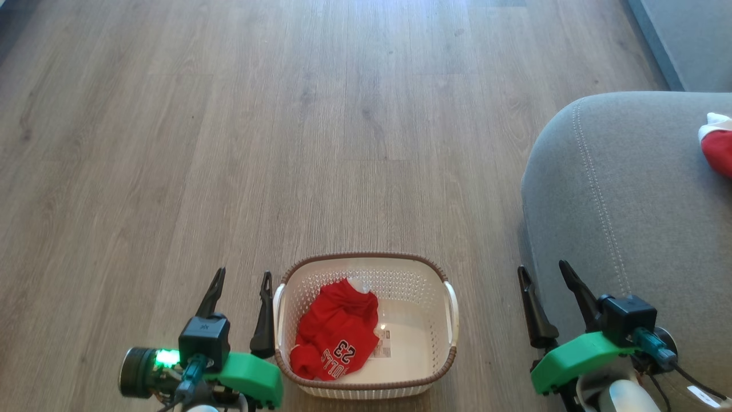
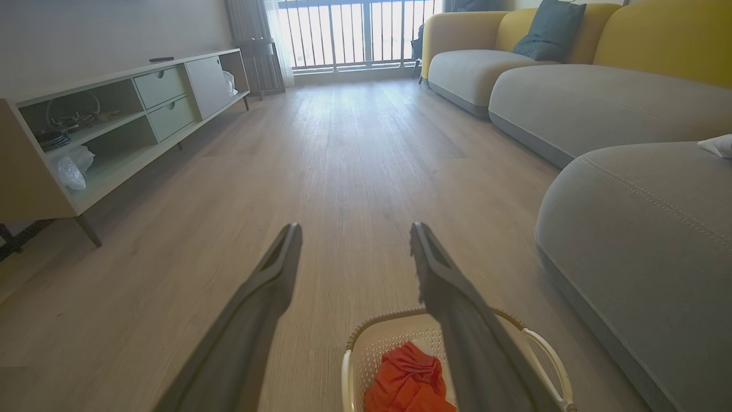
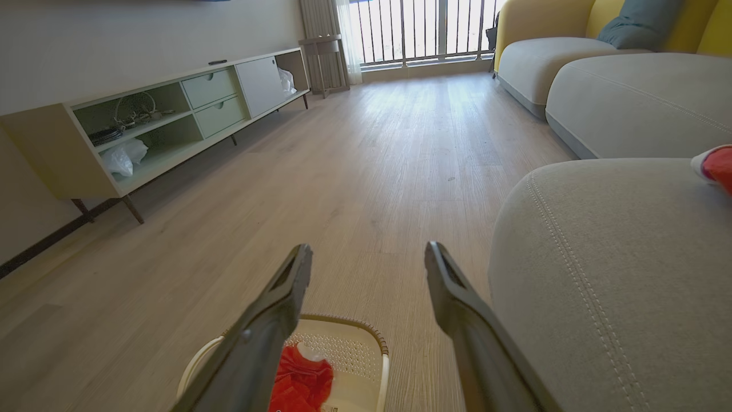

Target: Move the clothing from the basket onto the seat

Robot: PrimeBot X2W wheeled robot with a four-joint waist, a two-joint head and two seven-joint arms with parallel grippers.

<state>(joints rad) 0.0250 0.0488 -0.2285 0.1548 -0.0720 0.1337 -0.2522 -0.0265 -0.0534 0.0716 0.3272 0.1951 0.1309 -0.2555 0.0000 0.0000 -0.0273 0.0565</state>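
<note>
Left tool (image 1: pixel 243 273): fingers spread apart and empty, poised above the floor (image 1: pixel 286 143) just left of the basket (image 1: pixel 366 256), its inner finger near the basket's left handle. Right tool (image 1: pixel 542 266): likewise released, nothing between its fingers, held close beside the left edge of the seat (image 1: pixel 629 217), to the basket's right. The basket stands on the floor between the two tools, apart from the seat. Inside it, a crumpled red jersey (image 1: pixel 337 332) fills the left half, white numerals 23 facing up. A paper label (image 1: pixel 384 343) lies on the bare bottom just beside the jersey. On the seat top, at the right edge of the head view, lies a red-white garment (image 1: pixel 717 146), cut off by the frame. Both wrist views show a low cabinet (image 3: pixel 171 126) along the left wall.
</note>
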